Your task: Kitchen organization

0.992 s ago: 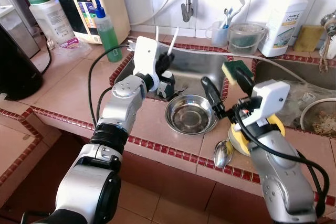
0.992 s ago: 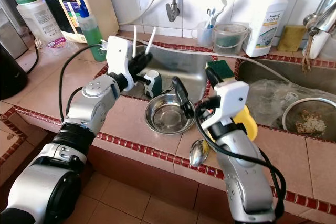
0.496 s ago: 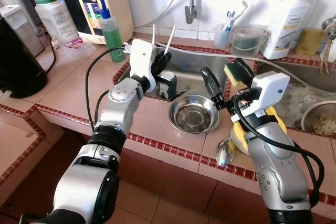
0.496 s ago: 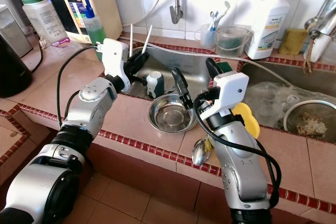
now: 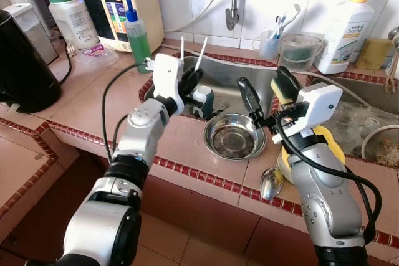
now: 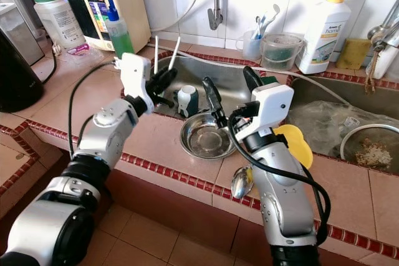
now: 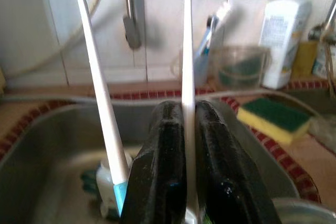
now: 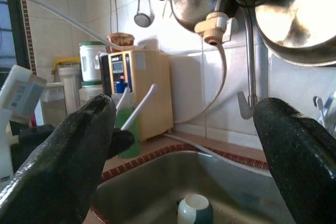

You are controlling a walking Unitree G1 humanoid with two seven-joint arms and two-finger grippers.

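Left gripper (image 7: 189,145): jaws pressed tight on one white stick (image 7: 187,51), which stands upright between the two black fingers (image 7: 160,166). A second white stick (image 7: 100,82), with a blue band near its base, leans away beside the first, outside the jaws. The gripper hangs over the near-left rim of the steel sink (image 5: 227,79).

Right gripper (image 5: 262,91): jaws spread wide, holding nothing, raised above the sink's right side and the steel bowl (image 5: 234,138).

A small white-and-teal cup (image 5: 202,99) stands in the sink just beside the left gripper; in the right wrist view it lies low between the spread fingers (image 8: 58,161).

The bowl sits on the sink's front edge, partly on the tiled table (image 5: 81,101), between the two arms. A spoon (image 5: 270,182) lies near the table's front edge, right of the bowl. A yellow object (image 5: 330,147) is partly hidden behind the right arm.

A green-and-yellow sponge (image 7: 273,121) rests on the strip between the two basins, close behind the right gripper.

Along the back edge: green bottle (image 5: 138,38), toothbrush cup (image 5: 269,45), clear tub (image 5: 296,51), white detergent bottle (image 5: 343,26). Open tiled surface lies left of the sink.
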